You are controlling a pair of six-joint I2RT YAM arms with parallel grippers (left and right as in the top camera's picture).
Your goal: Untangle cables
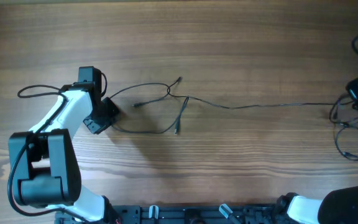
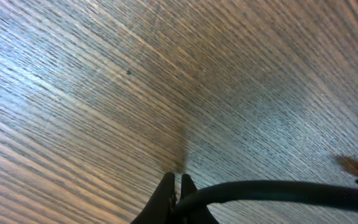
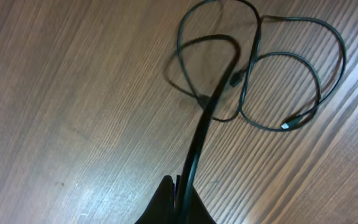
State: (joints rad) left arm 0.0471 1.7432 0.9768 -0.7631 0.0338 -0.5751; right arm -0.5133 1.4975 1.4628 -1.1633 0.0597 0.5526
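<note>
Cables, thin and black, are strung across the wooden table from one of my arms to the other. On my left side, the left gripper sits low over the wood. Behind it the arm's own thicker wiring bows out toward the table edge. Through the left wrist camera I see the two fingertips pressed together with almost no gap, and a black cord comes out from between them and runs off to the right, so I read those jaws as clamped on the cables. From that grip a loose loop spreads over the table and closes at a crossing near the middle. One grey-tipped plug pokes up past the crossing, and a second plug end lies inside the loop. From the crossing a single long strand runs nearly straight to the right and reaches the right gripper at the table's far right edge. The right wrist camera shows those jaws closed on that cord, which rises from between the fingers and arches above the wood. Beyond it, several small coils lie flat and overlap one another, and another grey plug tip rests at their lower edge.
</note>
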